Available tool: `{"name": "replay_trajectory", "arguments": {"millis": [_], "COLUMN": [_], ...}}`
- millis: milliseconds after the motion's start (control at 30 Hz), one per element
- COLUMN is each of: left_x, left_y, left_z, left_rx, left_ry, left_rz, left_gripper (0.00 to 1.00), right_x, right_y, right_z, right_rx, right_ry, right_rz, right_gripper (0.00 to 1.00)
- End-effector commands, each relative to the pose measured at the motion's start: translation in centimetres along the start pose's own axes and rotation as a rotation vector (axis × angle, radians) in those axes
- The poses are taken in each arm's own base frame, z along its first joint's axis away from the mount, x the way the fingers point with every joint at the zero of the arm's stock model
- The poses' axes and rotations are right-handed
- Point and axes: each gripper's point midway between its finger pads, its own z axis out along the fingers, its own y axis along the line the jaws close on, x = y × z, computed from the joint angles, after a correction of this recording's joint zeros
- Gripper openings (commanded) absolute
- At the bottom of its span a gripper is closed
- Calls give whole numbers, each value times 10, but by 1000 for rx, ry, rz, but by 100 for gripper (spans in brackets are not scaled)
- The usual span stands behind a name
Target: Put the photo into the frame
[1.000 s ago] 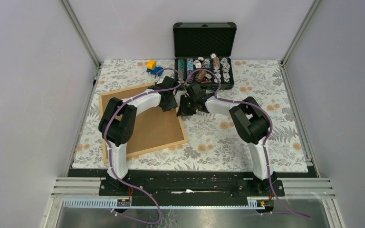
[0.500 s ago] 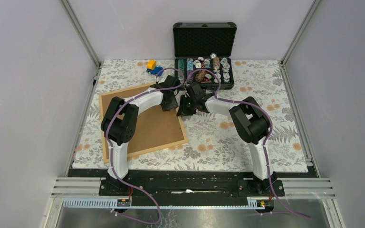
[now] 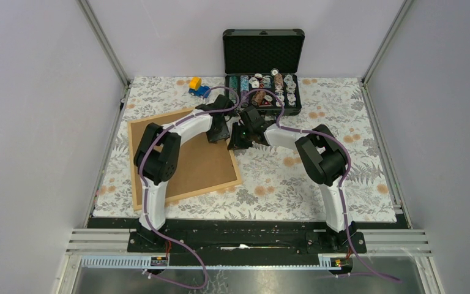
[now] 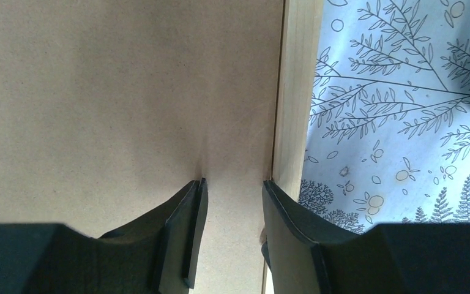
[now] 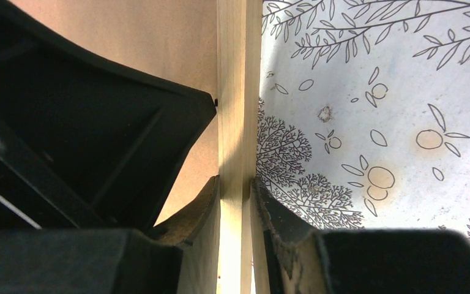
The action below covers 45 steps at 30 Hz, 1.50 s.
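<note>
Evidently the right end effector (image 5: pixel 235 184) is gripping the frame (image 5: pixel 232 92) to steady it; the left end effector (image 4: pixel 234 184) is hanging released over the backing (image 4: pixel 98 92).

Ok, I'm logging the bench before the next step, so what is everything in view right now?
frame: one, light wood, flat on the cloth's left half
board: one, brown, inside the frame
photo: none in view
case: one, black, open, far edge
small pieces: many, mixed colours, in the case
toy: one, yellow and blue, left of the case
cloth: one, pale floral, under everything
left claw: one, black, open over the board beside the frame's rail
right claw: one, black, shut on the frame's rail
</note>
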Motion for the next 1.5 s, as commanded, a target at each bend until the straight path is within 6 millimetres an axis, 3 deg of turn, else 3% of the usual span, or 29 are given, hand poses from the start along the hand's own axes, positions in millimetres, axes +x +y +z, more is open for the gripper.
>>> {"name": "replay_trajectory", "arguments": {"millis": [0,233,500,667,800,1467], "left_x": [56,53,41,45,35,39], "left_y": [64,72,60,52,39,26], "left_z": [38,39,15,22,20,30], "left_rx": [-283,-333,-60,-13,31,10], "left_ry": [163,148,45,86,58,95], "left_rz": [86,94,-6,3,-2,13], "left_gripper": [47,46,43,50,61,70], "right_x": [58,59,60,60,60,61], "right_y": [-40,-41,-42,-40,-41,-40], "right_z": [12,12,14,14,14,15], "right_rx": [103,105,105,101,102,93], "right_ry": [184,186,190,192,191,199], "right_rz": [34,35,38,37,37,37], "right_gripper": [0,0,0,0,0,0]}}
